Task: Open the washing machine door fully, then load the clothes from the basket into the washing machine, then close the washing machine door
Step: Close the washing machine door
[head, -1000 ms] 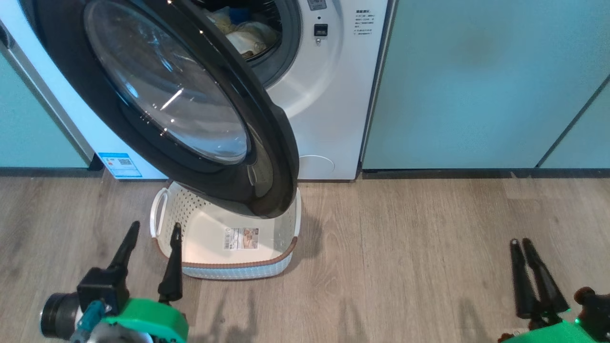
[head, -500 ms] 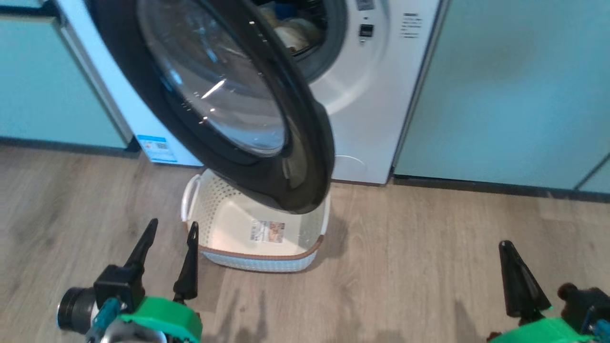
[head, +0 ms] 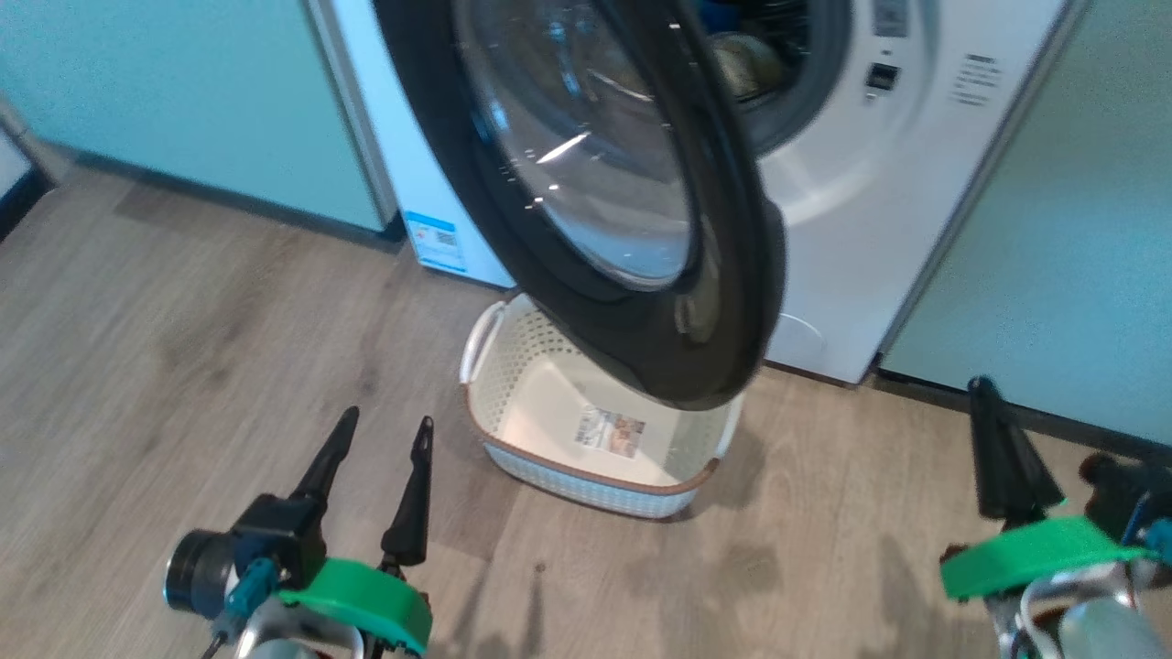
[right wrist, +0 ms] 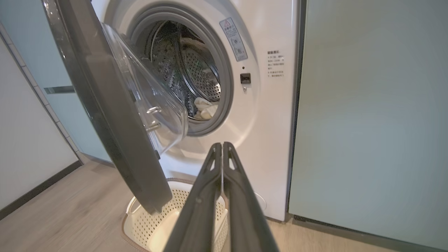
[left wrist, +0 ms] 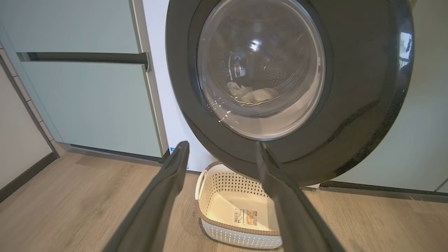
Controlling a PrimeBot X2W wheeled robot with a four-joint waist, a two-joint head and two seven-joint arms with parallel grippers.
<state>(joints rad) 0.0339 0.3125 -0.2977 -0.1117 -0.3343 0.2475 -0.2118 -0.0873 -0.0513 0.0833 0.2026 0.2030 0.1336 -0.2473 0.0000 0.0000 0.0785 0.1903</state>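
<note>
The washing machine [head: 861, 229] stands between cabinets with its glossy black washing machine door [head: 723, 302] swung out about halfway, hanging over the basket [head: 586, 480]. The cream basket sits on the floor under the door, its bottom label showing. Pale clothes [right wrist: 206, 106] lie inside the steel drum, and show through the door glass [left wrist: 252, 95]. My left gripper [head: 385, 421] hovers open left of the basket, pointing at the door [left wrist: 350, 122]. My right gripper [head: 982, 389] is shut on nothing, off to the right, its fingers pressed together [right wrist: 222, 144] facing the drum opening.
Pale green cabinets [head: 183, 110] flank the machine on both sides [right wrist: 367, 122]. Wood floor [head: 183, 348] spreads in front. A white wall with dark skirting [left wrist: 21, 175] runs along the left. The blue energy sticker [head: 432, 240] sits low on the machine.
The whole picture has shifted right, so the camera has turned left. My right gripper's fingers, slightly apart a second ago, have closed together. The left gripper stays open.
</note>
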